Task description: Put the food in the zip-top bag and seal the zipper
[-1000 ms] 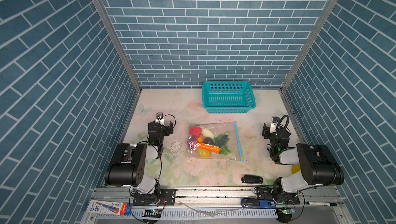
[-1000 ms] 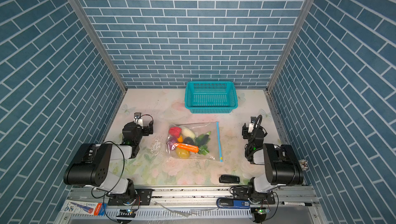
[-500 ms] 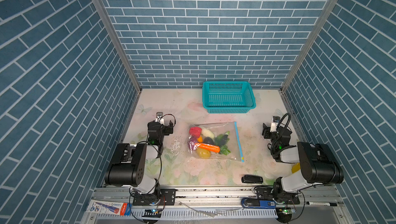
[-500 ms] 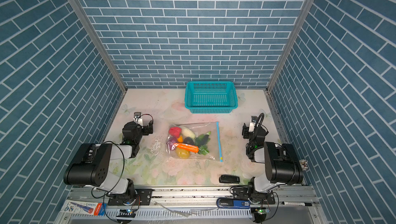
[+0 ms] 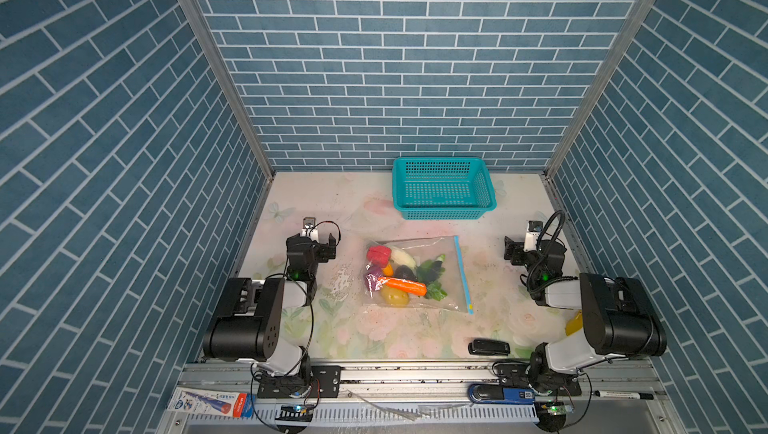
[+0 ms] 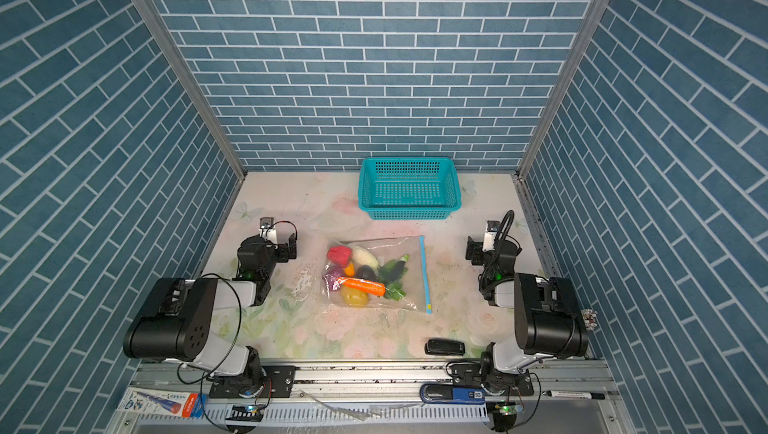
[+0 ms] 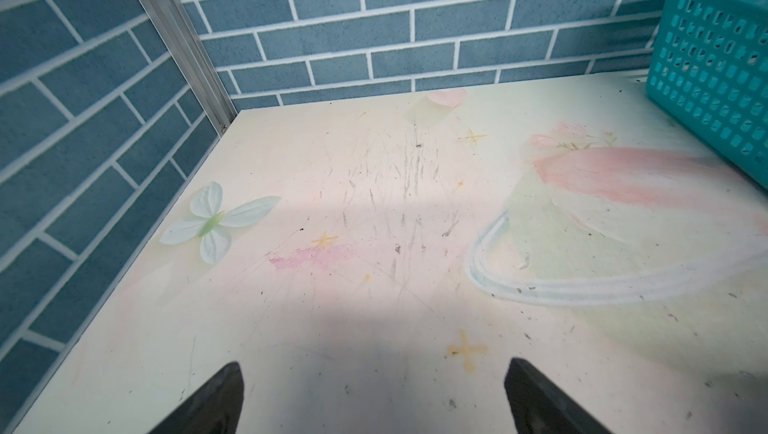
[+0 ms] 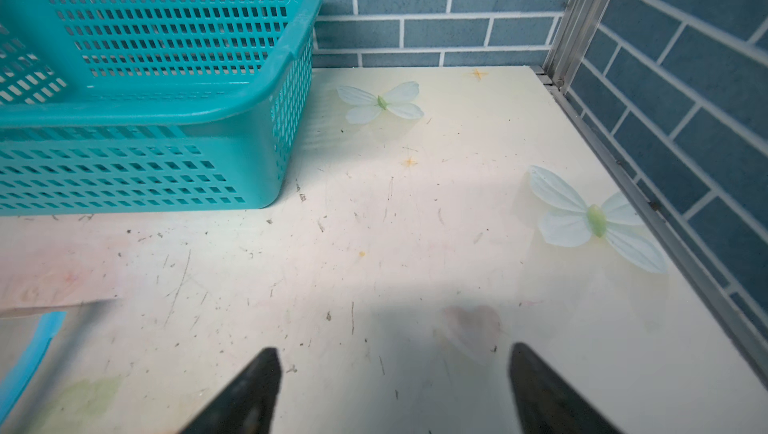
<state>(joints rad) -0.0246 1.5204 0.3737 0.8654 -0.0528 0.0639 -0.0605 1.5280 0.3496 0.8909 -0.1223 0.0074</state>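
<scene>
Two arms sit folded at the near corners of the table [image 5: 332, 199], one on each side of the clear bag [image 5: 451, 251], which lies flat in the middle. In a top view the left gripper [image 5: 311, 243] is left of the bag and well apart from it, and the right gripper [image 5: 534, 251] is right of it, also apart; neither touches anything. All the food is inside the bag: a red piece [image 5: 378, 254], a white piece [image 5: 402, 257], a purple onion [image 5: 372, 280], a carrot [image 5: 405, 285], a yellow potato [image 5: 395, 297] and greens [image 5: 434, 290], bunched toward its left side. The zipper [image 5: 462, 272] runs along the bag's right edge, with the yellow slider [image 5: 470, 307] at its near end; from above I cannot tell whether the mouth is fully closed. A teal basket [image 5: 444, 213] stands at the far wall, and a small black object [image 5: 488, 346] lies near the front edge.

The same layout shows in both top views: bag [image 6: 399, 251], zipper [image 6: 424, 274], slider [image 6: 428, 310], basket [image 6: 409, 213], with the left gripper [image 6: 270, 245] and right gripper [image 6: 492, 251] at either side.

In the left wrist view the two dark fingers [image 7: 220, 394] are spread wide over bare table [image 7: 374, 203], nothing between them; a corner of the basket [image 7: 706, 78] shows.

In the right wrist view the fingers [image 8: 249, 394] likewise stand wide apart and hold nothing. The basket [image 8: 166, 112] is ahead, and a blurred bit of the zipper [image 8: 29, 353] shows at the edge.
</scene>
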